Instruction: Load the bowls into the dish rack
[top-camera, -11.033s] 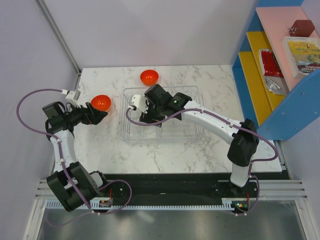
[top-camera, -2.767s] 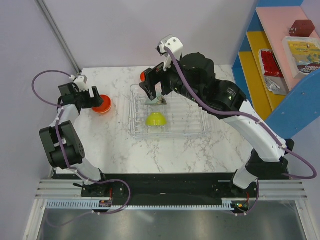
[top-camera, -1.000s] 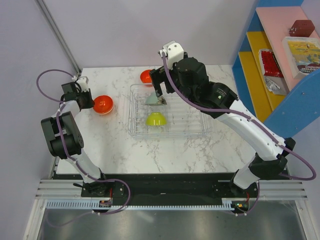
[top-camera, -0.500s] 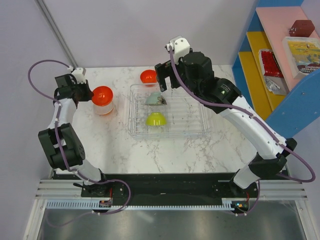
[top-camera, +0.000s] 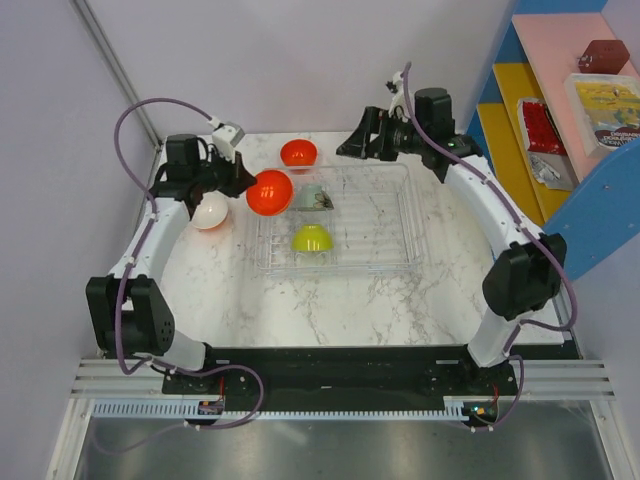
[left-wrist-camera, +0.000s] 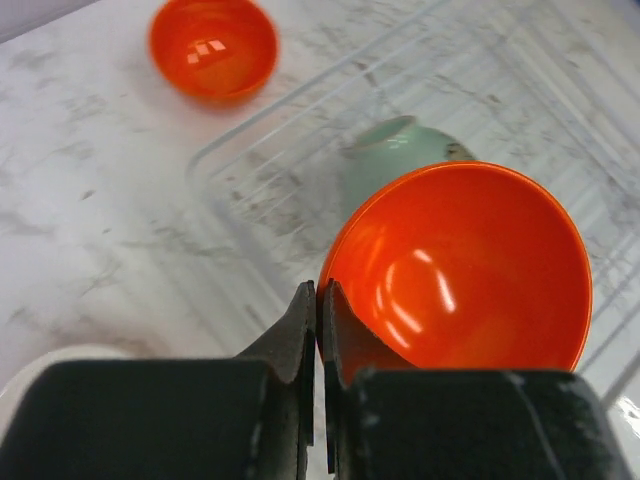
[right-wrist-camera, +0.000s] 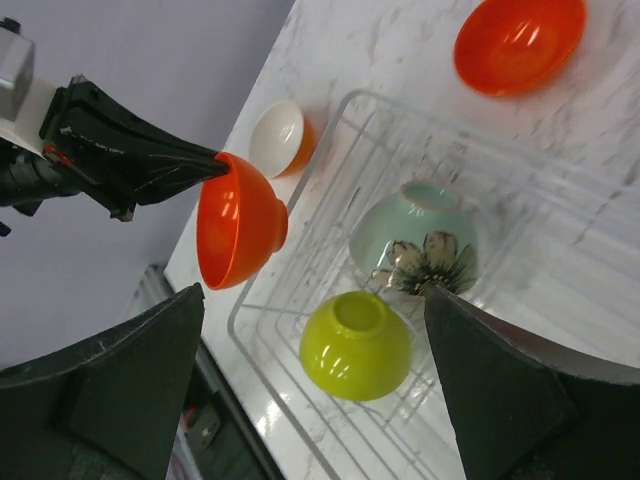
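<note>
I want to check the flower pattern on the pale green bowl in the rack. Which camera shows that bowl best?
The right wrist view: the green bowl sits whole and close, its flower pattern plain to see. The top view shows it only small, the pattern hard to make out. In the left wrist view the held orange bowl covers part of it.

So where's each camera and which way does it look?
Top camera: high behind the robot, looking down on the table; left arm and right arm show.
Left wrist camera: on the left arm, looking past the shut left end effector at the held orange bowl.
Right wrist camera: on the right arm, looking down into the dish rack through the open right end effector.
Both wrist views share the held orange bowl.
</note>
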